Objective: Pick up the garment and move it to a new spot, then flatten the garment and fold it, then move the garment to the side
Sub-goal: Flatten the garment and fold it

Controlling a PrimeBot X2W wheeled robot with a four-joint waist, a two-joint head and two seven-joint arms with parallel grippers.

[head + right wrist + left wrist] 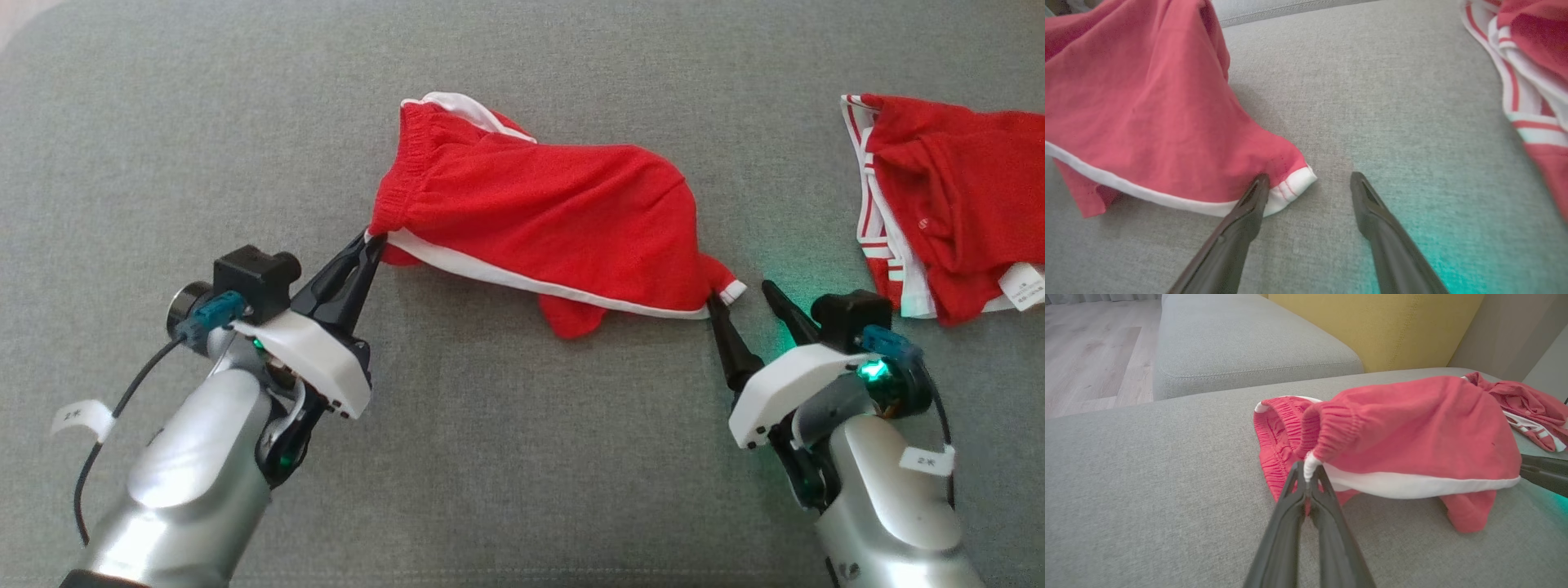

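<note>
On grey cushion [522, 474], left pincer [373, 242] pinching shorts [539, 212]

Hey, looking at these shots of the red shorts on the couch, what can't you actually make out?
1. Head view: the print on the white label of the second red garment is too small to read, and the right edge cuts that garment off.
2. Every view: the top layer of the red shorts hides the layers beneath.
3. Right wrist view: whether the open right pincer presses the hem or merely touches it.
</note>
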